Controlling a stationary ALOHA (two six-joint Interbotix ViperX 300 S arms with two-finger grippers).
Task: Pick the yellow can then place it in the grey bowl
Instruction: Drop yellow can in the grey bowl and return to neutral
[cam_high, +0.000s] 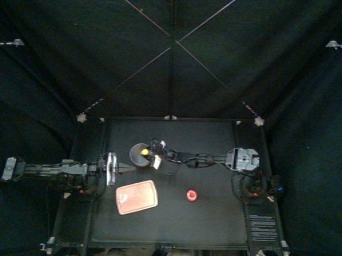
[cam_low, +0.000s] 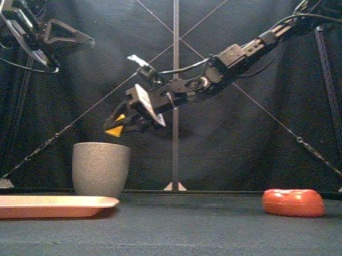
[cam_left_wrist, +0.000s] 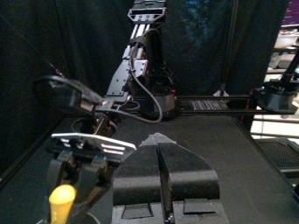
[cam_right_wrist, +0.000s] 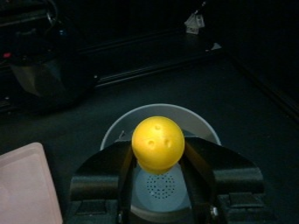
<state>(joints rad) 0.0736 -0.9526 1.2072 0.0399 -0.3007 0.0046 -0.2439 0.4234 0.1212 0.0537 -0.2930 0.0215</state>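
Observation:
The yellow can (cam_right_wrist: 156, 143) sits between the jaws of my right gripper (cam_right_wrist: 159, 161), which is shut on it. In the right wrist view the can hangs directly over the open mouth of the tall grey speckled cup (cam_right_wrist: 170, 115). From the front, the can (cam_low: 116, 125) is a little above the rim of the cup (cam_low: 100, 168), with the right gripper (cam_low: 131, 112) tilted down toward it. From above, the right gripper (cam_high: 158, 155) reaches past the middle to the cup (cam_high: 139, 152). My left gripper (cam_left_wrist: 162, 145) rests at the left, shut and empty.
A flat pink tray (cam_high: 138, 197) lies in front of the cup, low at the left in the front view (cam_low: 54, 206). A red toy food (cam_low: 293, 202) lies at the front right of the table (cam_high: 191, 194). The left arm (cam_high: 60, 169) stays by the left edge.

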